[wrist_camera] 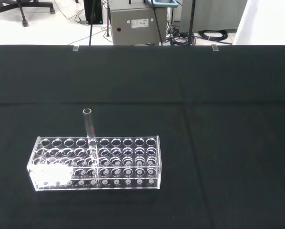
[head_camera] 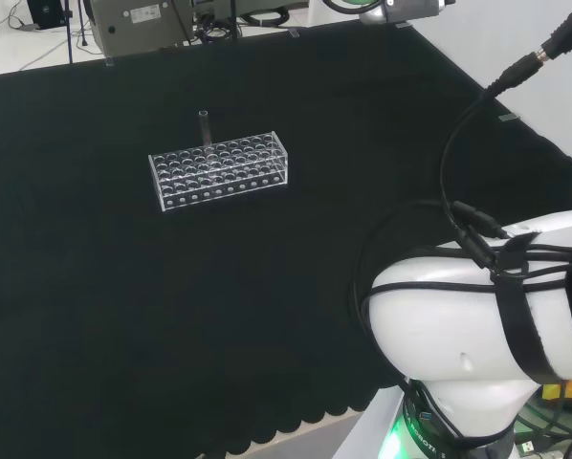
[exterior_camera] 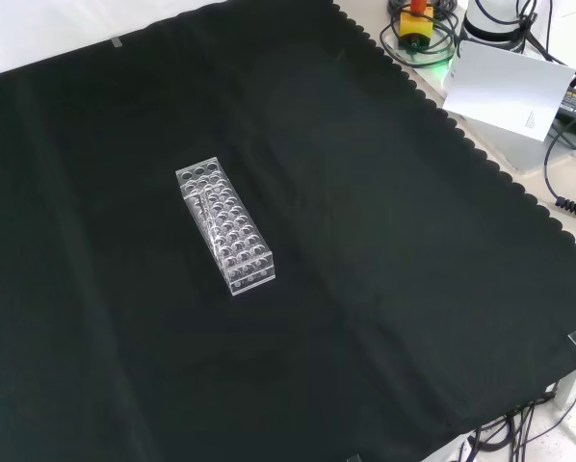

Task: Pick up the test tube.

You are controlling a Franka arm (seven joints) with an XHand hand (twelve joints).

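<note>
Hand state could not be told at this moment, and nothing at the rack suggested a grasp. From the head camera, the arm's white link (head_camera: 477,325) bulked at the right, wrapped in black cables, well apart from the work.

Out on the black cloth (exterior_camera: 384,289) of the counter stood a clear rack (head_camera: 220,170), its rows of round holes plain from all three cameras. One tube (wrist_camera: 90,128) stood upright in it, clear glass, its open mouth rising above the rack's top. In the head view the tube (head_camera: 204,128) sat in the rack's far row, nearer the left end. In the front view it was only a faint streak (exterior_camera: 200,198) near the rack's upper end. The other holes looked vacant, though clear ware is hard to read.

Nothing touched the tube or the rack (exterior_camera: 224,226). The wrist camera looked at them from some way back, with open cloth lying in between.

By that showing the task had barely begun: the tube sat seated and untouched, and the approach, the grasp and the lift straight up out of its hole were all left to do.

Beyond the cloth's far edge, a grey cabinet (wrist_camera: 137,21) and floor cables filled the room.
</note>
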